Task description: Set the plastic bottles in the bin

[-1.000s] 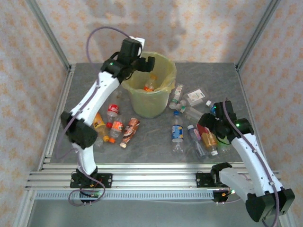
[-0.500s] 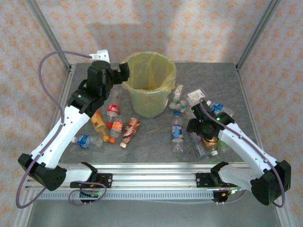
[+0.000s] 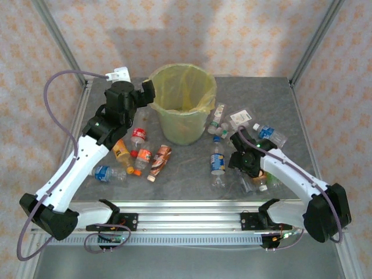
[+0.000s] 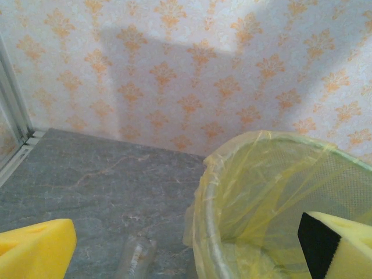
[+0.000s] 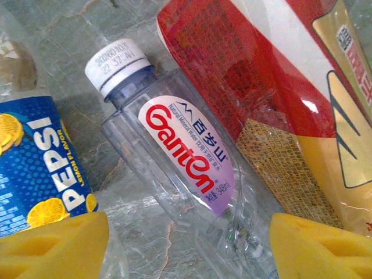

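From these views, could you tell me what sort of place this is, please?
Likely a robot test cell, not a home: aluminium frame posts around a grey tabletop, patterned backdrop walls, and bottles strewn around a lined bin.

Left gripper (image 3: 146, 92) retreated from bin (image 3: 185, 67); right gripper (image 5: 189, 247) lowered over clear bottle (image 5: 186, 157)

Left arm (image 3: 75, 160), right arm (image 3: 290, 171): white shells, black joints. Purple cable (image 3: 72, 72) on left. Yellow foam finger pads (image 5: 58, 247).

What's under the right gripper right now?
A clear Ganten bottle with a white cap lies on the table between the pads of the open right gripper. One pad covers part of the neighbouring Pepsi bottle.
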{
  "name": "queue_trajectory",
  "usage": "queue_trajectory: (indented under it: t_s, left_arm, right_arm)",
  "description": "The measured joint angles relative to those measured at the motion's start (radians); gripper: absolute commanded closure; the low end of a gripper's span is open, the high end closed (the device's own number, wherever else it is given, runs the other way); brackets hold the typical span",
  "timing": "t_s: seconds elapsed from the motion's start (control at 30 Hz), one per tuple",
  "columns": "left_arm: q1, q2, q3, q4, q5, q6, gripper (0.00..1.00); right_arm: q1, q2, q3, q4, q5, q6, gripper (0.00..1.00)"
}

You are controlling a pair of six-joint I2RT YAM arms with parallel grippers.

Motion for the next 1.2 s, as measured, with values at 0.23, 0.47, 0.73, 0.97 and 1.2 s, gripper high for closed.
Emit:
queue_trajectory:
  t_s: [0.23, 0.47, 0.73, 0.97, 1.2]
  left_arm:
    - [0.000, -0.004, -0.009, 0.002, -0.014, -0.008, 0.00]
    - [0.000, -0.009, -0.023, 0.003, -0.025, -0.023, 0.00]
    - [0.000, -0.017, -0.026, 0.003, -0.032, -0.026, 0.00]
    - [0.000, -0.027, -0.032, 0.003, -0.055, -0.038, 0.00]
    - [0.000, -0.037, -0.043, 0.003, -0.072, -0.049, 0.00]
  right_arm:
    - [0.000, 0.047, -0.029, 0.039, -0.013, 0.000, 0.26]
    - [0.000, 0.101, -0.054, 0.089, -0.028, 0.000, 0.27]
    - [0.001, 0.135, -0.059, 0.151, -0.040, 0.000, 0.27]
    - [0.001, 0.203, -0.059, 0.188, -0.039, -0.001, 0.31]
    - [0.001, 0.225, -0.057, 0.198, -0.038, -0.009, 0.42]
